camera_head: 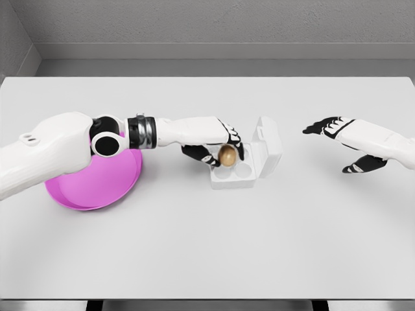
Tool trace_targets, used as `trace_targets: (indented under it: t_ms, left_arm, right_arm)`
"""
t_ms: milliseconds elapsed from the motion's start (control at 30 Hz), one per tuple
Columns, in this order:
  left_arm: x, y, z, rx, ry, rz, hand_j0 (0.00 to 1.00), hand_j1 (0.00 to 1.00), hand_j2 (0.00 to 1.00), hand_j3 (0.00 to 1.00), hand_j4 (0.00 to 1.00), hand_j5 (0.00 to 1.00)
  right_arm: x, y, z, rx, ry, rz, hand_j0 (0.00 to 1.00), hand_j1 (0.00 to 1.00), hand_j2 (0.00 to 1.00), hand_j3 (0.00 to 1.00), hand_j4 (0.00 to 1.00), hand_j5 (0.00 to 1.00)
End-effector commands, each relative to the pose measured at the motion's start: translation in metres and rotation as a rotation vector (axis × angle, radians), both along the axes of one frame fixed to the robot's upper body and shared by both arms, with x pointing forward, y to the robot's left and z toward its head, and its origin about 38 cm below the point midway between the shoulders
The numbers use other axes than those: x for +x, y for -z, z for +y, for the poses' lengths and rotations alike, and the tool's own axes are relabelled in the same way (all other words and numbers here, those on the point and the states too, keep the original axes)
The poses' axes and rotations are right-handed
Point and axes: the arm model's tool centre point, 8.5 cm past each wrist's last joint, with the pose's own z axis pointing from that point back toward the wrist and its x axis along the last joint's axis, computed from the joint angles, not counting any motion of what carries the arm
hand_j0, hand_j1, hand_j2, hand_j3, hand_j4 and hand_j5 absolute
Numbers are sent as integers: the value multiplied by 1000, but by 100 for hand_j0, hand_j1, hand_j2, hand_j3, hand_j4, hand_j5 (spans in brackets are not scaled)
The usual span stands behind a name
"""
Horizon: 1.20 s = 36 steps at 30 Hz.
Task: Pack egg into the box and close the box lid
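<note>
Seen from the head camera, the left hand (217,148) reaches across the white table (207,246), its fingers closed around a brown egg (227,155) held over the far-left cup of the white box (238,170). Whether the egg touches the cups cannot be told. The box lid (268,144) stands open, tilted up on the right side. A pink bowl (104,184) sits beneath the left forearm. Well to the right, the right hand (340,139) hovers with fingers spread, holding nothing.

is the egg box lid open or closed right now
Open. The box has its lid tilted up to the right of the cups, while the left hand holds the egg over them.
</note>
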Motion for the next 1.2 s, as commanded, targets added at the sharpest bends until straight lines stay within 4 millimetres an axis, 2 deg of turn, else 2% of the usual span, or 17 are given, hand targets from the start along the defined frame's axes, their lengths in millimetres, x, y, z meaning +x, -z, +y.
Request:
trace_targets:
  t_ms: [0, 133, 367, 433, 567, 633, 700, 767, 867, 933, 1100, 1167]
  left_arm:
    - [1, -1, 1, -5, -4, 3, 88, 88, 88, 88, 88, 88]
    - [1, -1, 2, -3, -5, 2, 100, 100, 100, 100, 100, 100]
    - [8, -7, 31, -21, -71, -25, 100, 100, 100, 100, 100, 100]
    - [9, -6, 33, -22, -76, -27, 100, 100, 100, 100, 100, 100]
    - [14, -11, 60, -13, -129, -35, 100, 100, 100, 100, 100, 100]
    - [19, -20, 75, -29, -166, -53, 100, 100, 100, 100, 100, 100]
    - [20, -20, 83, -23, -182, -53, 100, 100, 100, 100, 100, 100]
    - [24, -30, 113, -41, -249, -71, 100, 100, 100, 100, 100, 100]
    - [26, -35, 125, -49, -279, -80, 100, 100, 100, 100, 100, 100]
    - [26, -39, 146, -94, -338, -85, 100, 100, 100, 100, 100, 100]
    - [19, -47, 160, -90, -343, -97, 100, 100, 100, 100, 100, 100]
    - [18, -55, 164, -102, -344, -111, 100, 100, 100, 100, 100, 100]
  right_arm:
    - [0, -1, 0, 7, 2, 1, 100, 100, 100, 100, 100, 100]
    - [0, -1, 0, 7, 2, 1, 100, 100, 100, 100, 100, 100]
    - [0, -1, 0, 7, 2, 1, 100, 100, 100, 100, 100, 100]
    - [0, -1, 0, 7, 2, 1, 100, 100, 100, 100, 100, 100]
    - [0, 0, -1, 5, 3, 2, 100, 100, 100, 100, 100, 100]
    - [0, 0, -1, 5, 3, 2, 100, 100, 100, 100, 100, 100]
    - [-1, 0, 1, 7, 0, 2, 100, 100, 100, 100, 100, 100]
    - [0, -1, -1, 5, 3, 1, 100, 100, 100, 100, 100, 100]
    - [-1, -1, 1, 5, -2, -2, 100, 100, 100, 100, 100, 100]
    - [-1, -1, 1, 7, -2, 0, 100, 100, 100, 100, 100, 100]
    - [-1, 0, 2, 6, -4, 2, 100, 100, 100, 100, 100, 100]
    - [-2, 3, 10, 1, -28, 9, 100, 100, 100, 100, 100, 100]
